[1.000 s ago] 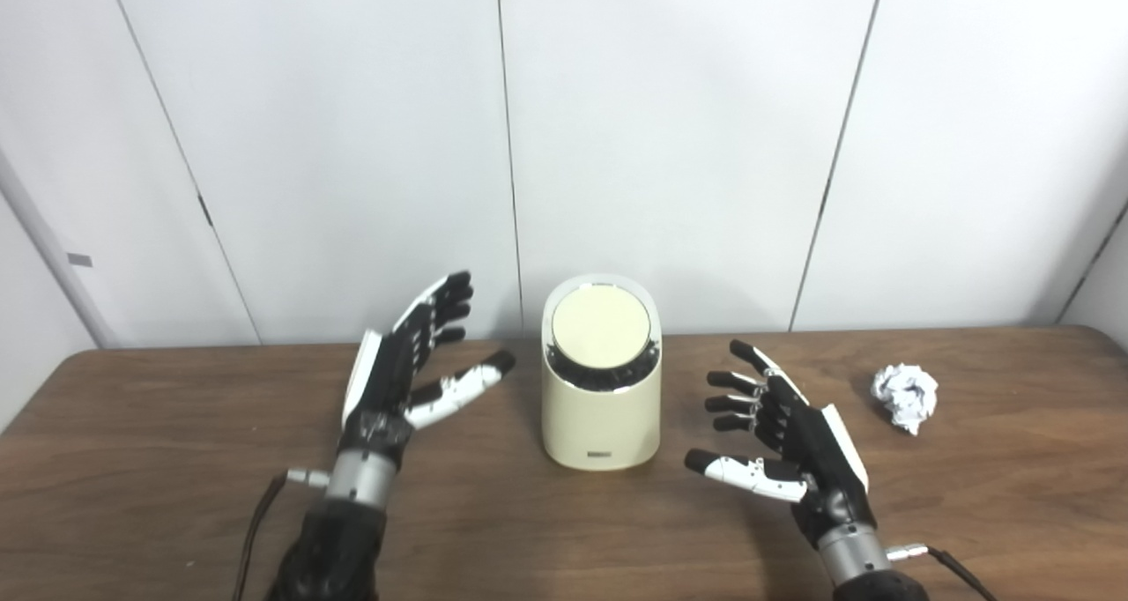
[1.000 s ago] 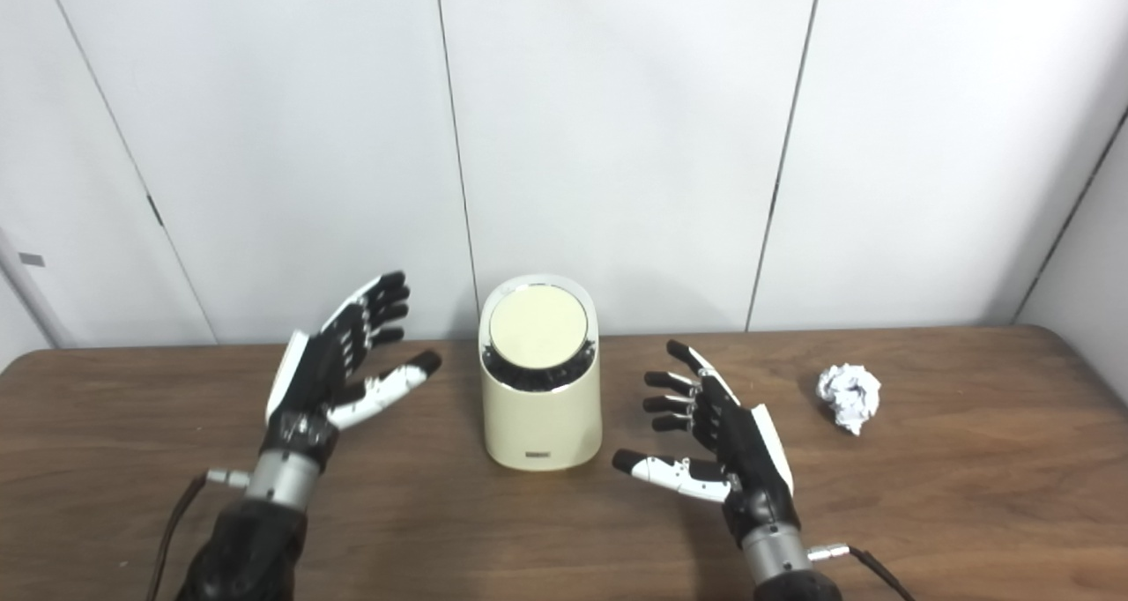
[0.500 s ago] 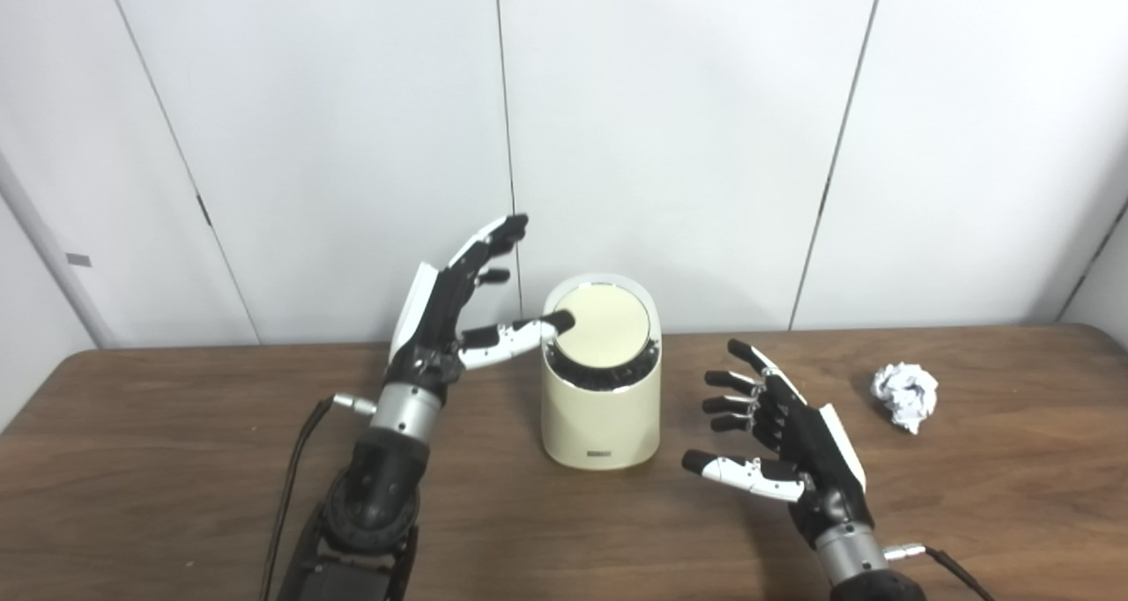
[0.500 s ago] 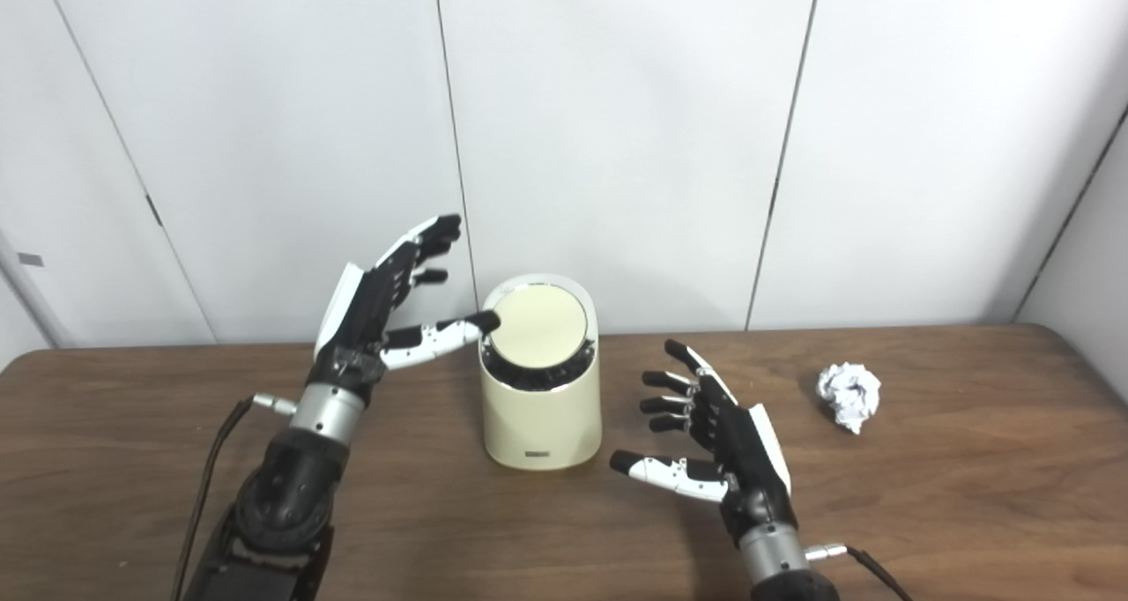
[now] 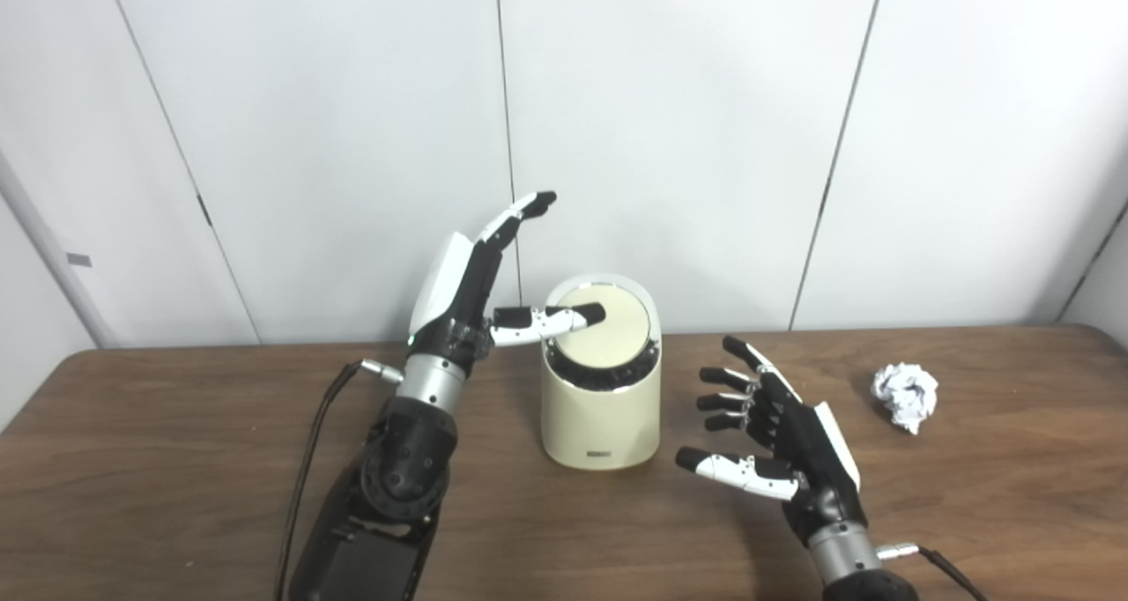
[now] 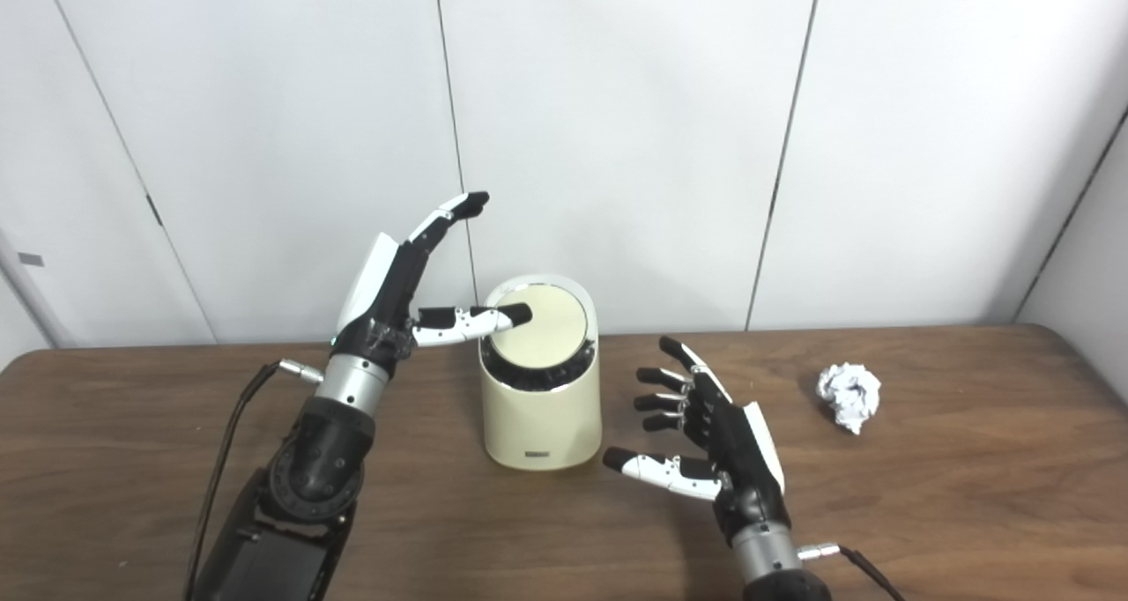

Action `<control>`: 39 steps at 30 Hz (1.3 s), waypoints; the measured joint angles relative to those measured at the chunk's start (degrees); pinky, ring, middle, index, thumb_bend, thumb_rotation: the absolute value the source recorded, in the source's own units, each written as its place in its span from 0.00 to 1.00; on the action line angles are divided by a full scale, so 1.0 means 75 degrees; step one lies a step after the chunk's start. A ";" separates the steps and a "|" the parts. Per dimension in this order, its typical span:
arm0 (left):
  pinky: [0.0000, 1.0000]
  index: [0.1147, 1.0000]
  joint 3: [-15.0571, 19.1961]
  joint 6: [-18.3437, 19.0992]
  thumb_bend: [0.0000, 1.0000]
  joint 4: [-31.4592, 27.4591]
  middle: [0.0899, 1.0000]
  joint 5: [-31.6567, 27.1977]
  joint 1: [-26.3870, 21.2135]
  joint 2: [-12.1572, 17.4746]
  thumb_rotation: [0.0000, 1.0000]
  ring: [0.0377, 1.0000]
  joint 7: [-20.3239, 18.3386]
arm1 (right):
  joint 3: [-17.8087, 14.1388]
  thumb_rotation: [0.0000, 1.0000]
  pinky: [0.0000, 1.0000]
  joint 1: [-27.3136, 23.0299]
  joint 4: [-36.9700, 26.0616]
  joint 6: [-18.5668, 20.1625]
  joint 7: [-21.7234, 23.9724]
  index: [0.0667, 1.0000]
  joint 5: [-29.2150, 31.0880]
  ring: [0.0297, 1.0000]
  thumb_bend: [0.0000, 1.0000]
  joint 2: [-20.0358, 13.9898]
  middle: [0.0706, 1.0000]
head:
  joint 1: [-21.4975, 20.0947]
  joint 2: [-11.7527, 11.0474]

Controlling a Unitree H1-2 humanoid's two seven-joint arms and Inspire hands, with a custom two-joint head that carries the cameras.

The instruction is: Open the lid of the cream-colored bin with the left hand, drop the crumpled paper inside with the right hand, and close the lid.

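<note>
Reaching in from the left of the cream-colored bin (image 5: 601, 389), the left hand (image 5: 467, 297) is raised beside the bin's top, its fingers spread and pointing upward, holding nothing. Its thumb (image 5: 551, 317) stretches sideways across the near-left part of the round lid (image 5: 608, 323), and the tip seems to rest on it, though actual contact cannot be confirmed. The lid looks closed, sitting tilted toward the camera inside a dark ring at the top of the bin. The bin stands upright on the wooden table (image 5: 176, 460), close to the white wall panels behind it.

To the right of the bin, and a little nearer the camera, the right hand (image 5: 780, 434) hovers low over the table with its fingers apart and its palm turned toward the bin, also empty. Further right of the bin, well apart from that hand, the crumpled paper (image 5: 905, 394) lies on the table, untouched.

Judging by this, the first step is in hand: opening the lid. The next move likely calls for the left thumb to press or tip the lid open, while the right hand must travel away from the bin to fetch the paper.
</note>
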 measured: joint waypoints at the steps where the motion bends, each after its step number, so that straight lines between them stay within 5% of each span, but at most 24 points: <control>1: 0.79 0.91 -0.0024 0.0039 0.95 0.0052 0.88 0.0082 -0.0024 0.0007 0.29 0.89 0.0006 | 0.0000 0.11 0.60 0.0000 -0.0006 0.0005 0.0000 0.86 -0.0002 0.65 0.76 0.0005 0.73 | 0.0000 0.0012; 15: 0.92 0.98 -0.0419 0.0442 0.95 0.0083 0.97 0.0950 -0.0222 0.0152 0.28 0.99 -0.0029 | 0.0012 0.08 0.59 0.0000 -0.0179 0.0174 0.0004 0.87 0.0088 0.66 0.75 0.0097 0.74 | -0.0035 0.0035; 39: 0.88 0.98 -0.0838 0.0722 0.94 0.0350 0.96 0.1459 -0.0253 0.0295 0.25 0.96 -0.0151 | 0.0039 0.09 0.57 0.0000 -0.0272 0.0216 -0.0006 0.86 0.0006 0.64 0.75 0.0108 0.73 | -0.0070 0.0082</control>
